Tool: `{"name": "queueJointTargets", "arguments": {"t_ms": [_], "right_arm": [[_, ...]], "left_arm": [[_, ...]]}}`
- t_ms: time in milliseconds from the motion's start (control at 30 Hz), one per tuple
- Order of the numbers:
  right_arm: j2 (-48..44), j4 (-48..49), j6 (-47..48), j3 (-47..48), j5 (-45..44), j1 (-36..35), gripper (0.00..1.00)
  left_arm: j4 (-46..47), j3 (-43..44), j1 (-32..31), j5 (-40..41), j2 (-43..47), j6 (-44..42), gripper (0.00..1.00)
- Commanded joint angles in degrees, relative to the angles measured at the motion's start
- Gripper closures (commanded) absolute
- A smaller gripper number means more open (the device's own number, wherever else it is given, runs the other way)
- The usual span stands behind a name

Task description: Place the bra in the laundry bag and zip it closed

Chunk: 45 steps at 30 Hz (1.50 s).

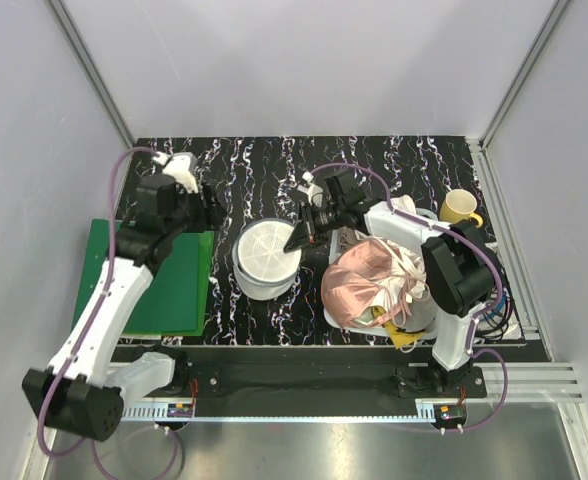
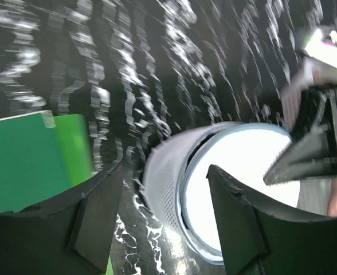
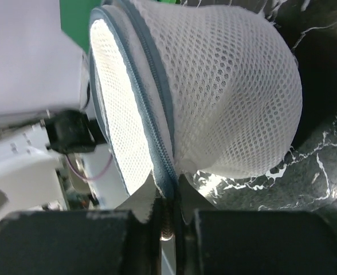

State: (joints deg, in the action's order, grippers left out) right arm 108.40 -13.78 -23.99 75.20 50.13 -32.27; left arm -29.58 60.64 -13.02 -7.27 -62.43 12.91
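Observation:
The laundry bag (image 1: 267,258) is a round white mesh bag with a blue-grey zip rim (image 3: 157,126), standing on the black marbled table. My right gripper (image 1: 300,240) is shut on that rim at the bag's right edge, and in the right wrist view (image 3: 168,184) the zip band is pinched between the jaws below the bulging mesh (image 3: 231,86). My left gripper (image 1: 211,208) hangs open to the left of the bag, apart from it. In its own view (image 2: 165,168) the bag (image 2: 168,177) lies beyond the spread fingers. The bra is hidden.
A green mat (image 1: 169,285) lies at the left under the left arm. A shiny pink garment (image 1: 362,280) is heaped to the right of the bag under the right arm. A yellow mug (image 1: 460,207) stands at the far right.

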Motion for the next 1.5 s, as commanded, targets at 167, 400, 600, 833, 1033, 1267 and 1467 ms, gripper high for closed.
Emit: {"name": "queueJointTargets", "arguments": {"t_ms": [167, 400, 600, 833, 1033, 1267, 1467], "right_arm": [[-3.3, 3.5, -34.2, 4.5, -15.0, -0.7, 0.93], [-4.2, -0.5, -45.5, 8.3, -24.8, -2.0, 0.95], [-5.0, -3.4, -54.9, 6.8, -27.6, -3.1, 0.96], [-7.2, -4.3, -61.6, 3.6, -29.4, -3.8, 0.98], [-8.6, -5.1, -62.4, 2.8, -29.8, -3.9, 0.99], [-8.7, -5.2, -62.3, 2.7, -29.7, -4.3, 1.0], [-9.1, -5.5, -61.4, 2.4, -29.7, -4.6, 1.0]], "left_arm": [[-4.3, -6.0, -8.3, 4.9, 14.3, 17.1, 0.49], [-0.9, -11.7, -24.1, 13.0, 17.9, 22.9, 0.52], [9.5, -13.7, -33.0, 16.4, 10.6, 24.7, 0.42], [13.9, -11.3, -34.1, 21.2, -0.8, 23.1, 0.46], [14.2, -10.1, -34.1, 26.3, -5.0, 22.8, 0.46], [14.8, -6.8, -34.0, 28.3, -9.5, 21.5, 0.48], [14.1, -4.3, -33.0, 29.5, -12.0, 21.6, 0.53]]}}
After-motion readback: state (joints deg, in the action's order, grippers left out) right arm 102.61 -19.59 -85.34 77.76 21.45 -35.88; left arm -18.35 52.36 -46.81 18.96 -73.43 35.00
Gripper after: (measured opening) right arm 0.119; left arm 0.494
